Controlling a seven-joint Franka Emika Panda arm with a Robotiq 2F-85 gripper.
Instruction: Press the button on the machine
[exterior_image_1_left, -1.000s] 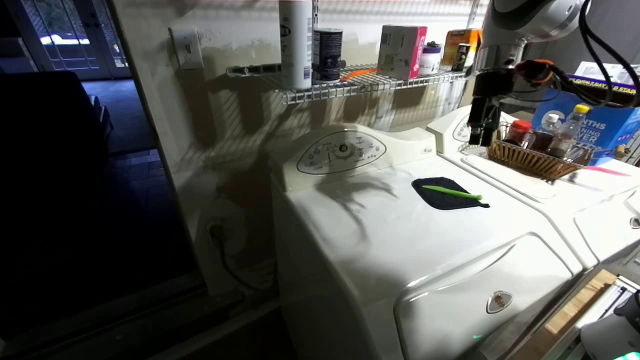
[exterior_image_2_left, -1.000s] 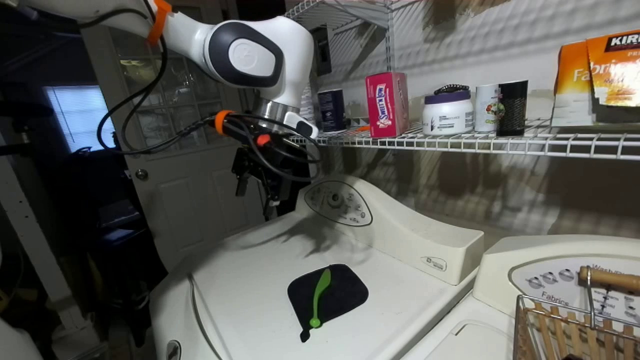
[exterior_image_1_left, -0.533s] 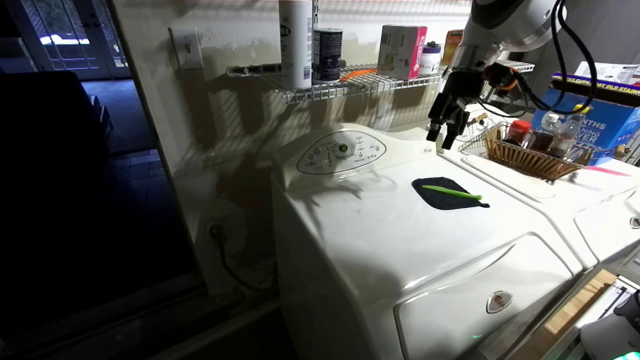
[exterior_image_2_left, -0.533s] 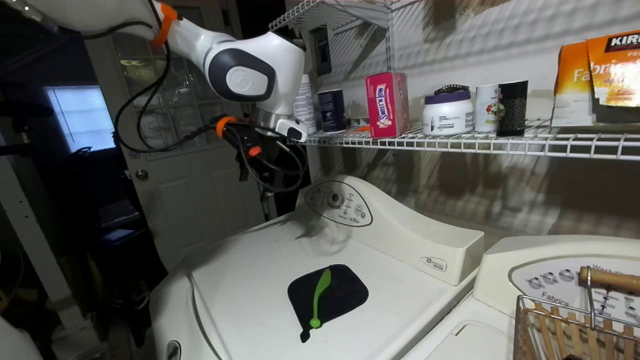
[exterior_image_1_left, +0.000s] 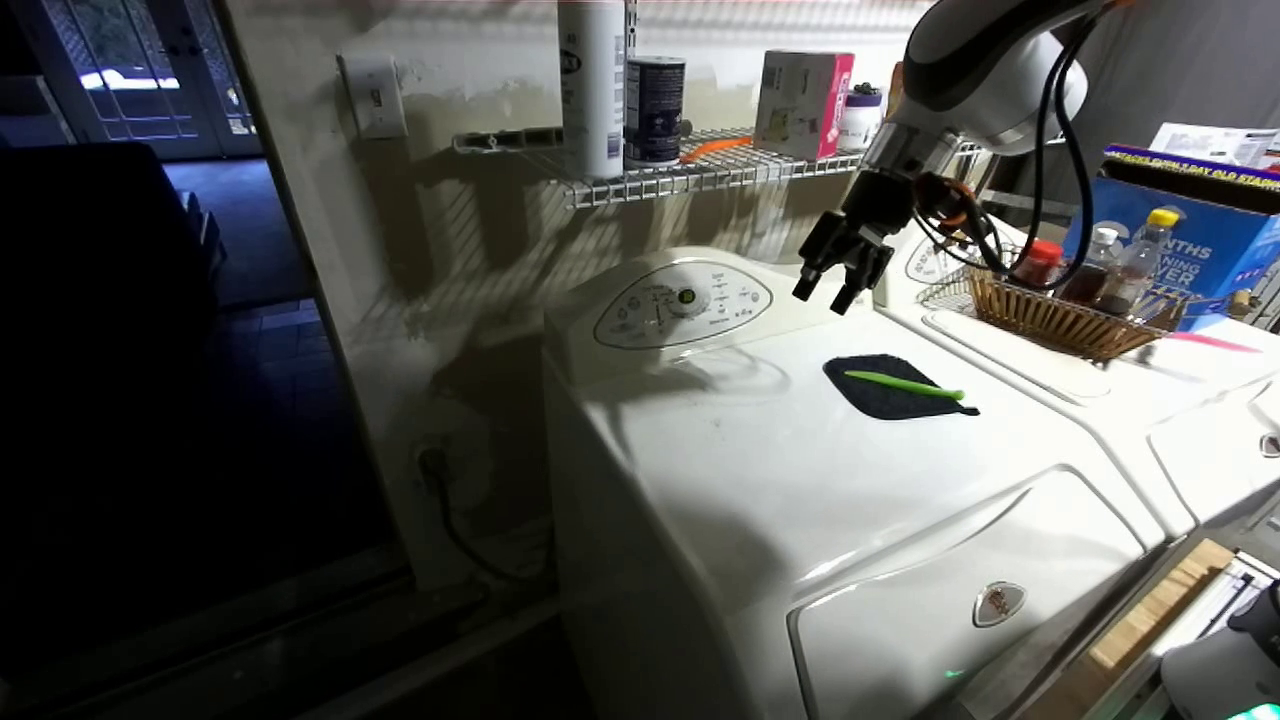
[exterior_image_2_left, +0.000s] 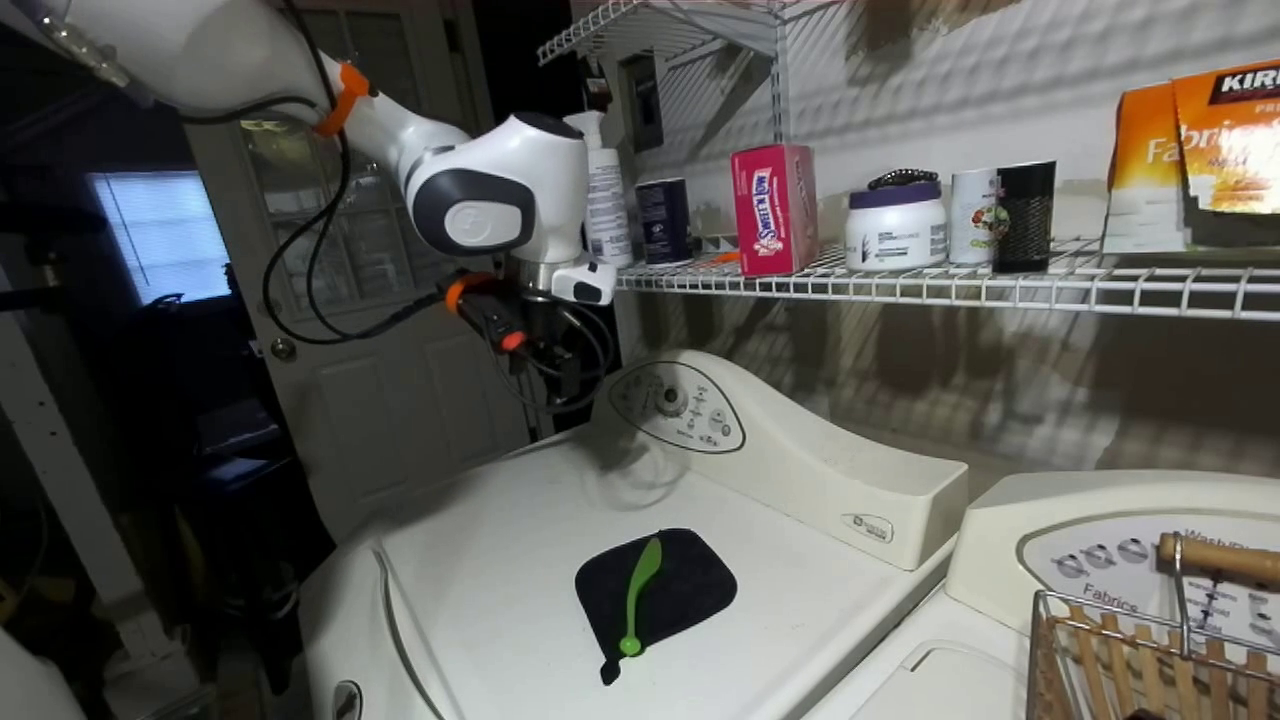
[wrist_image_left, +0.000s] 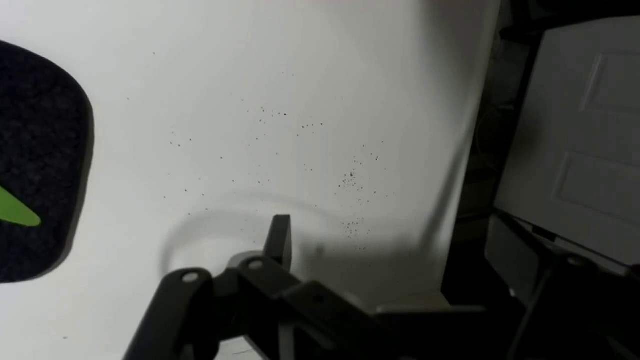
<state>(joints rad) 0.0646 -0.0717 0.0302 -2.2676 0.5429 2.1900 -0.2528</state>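
Note:
The machine (exterior_image_1_left: 720, 450) is a large white boxy appliance with a smooth top. Its raised sloped control panel (exterior_image_1_left: 625, 325) bears a round dial (exterior_image_1_left: 688, 298) and small buttons around it. The panel (exterior_image_2_left: 640, 375) and dial (exterior_image_2_left: 670, 400) also show in an exterior view. My gripper (exterior_image_1_left: 823, 297) is open and empty, tilted downward, above the machine's top and apart from the panel. In an exterior view the gripper (exterior_image_2_left: 550, 385) is partly hidden by its cables. In the wrist view the open fingers (wrist_image_left: 387, 230) are over the machine's speckled top (wrist_image_left: 300, 100); the dial is out of view.
A dark pad (exterior_image_1_left: 880, 405) with a green utensil (exterior_image_1_left: 905, 384) lies on the machine's top. A wire shelf (exterior_image_2_left: 950, 285) with boxes and jars runs above the panel. A second white appliance (exterior_image_1_left: 1200, 375) with a basket (exterior_image_1_left: 1050, 325) of bottles stands alongside.
My gripper has moved left in an exterior view, closer to the control panel, and the arm has come lower. The gripper has tilted. The machine and the pad have not moved.

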